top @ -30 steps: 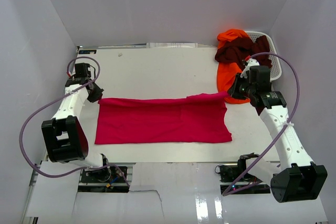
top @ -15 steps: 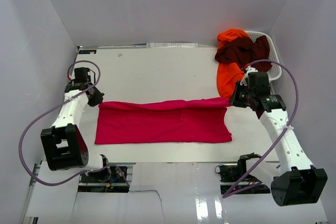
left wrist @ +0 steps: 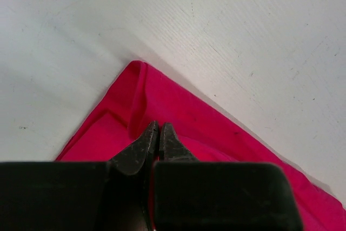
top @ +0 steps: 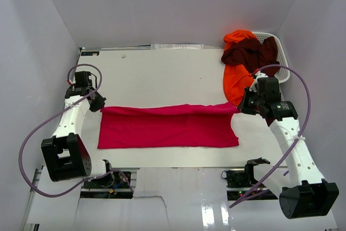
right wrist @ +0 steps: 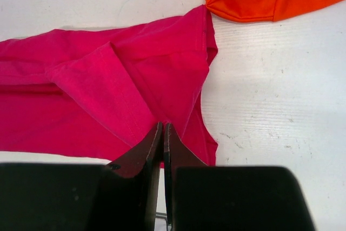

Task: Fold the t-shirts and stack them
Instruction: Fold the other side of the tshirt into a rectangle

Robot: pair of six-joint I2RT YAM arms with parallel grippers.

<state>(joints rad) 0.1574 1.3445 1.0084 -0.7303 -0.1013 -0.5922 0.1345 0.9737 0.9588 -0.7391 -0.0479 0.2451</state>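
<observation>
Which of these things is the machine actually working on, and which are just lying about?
Part of the job:
- crimson-red cloth t-shirt, partly lifted, pinched by the left gripper and the right gripper
- bright orange cloth t-shirt, heaped far right
- dark maroon cloth t-shirt, draped over it

Just lying about:
- white mesh laundry basket
- white table

Lab: white-walled robot enclosure [top: 173, 9]

Bright, even, soft-shadowed light; glare at the overhead view's bottom; sharp focus.
</observation>
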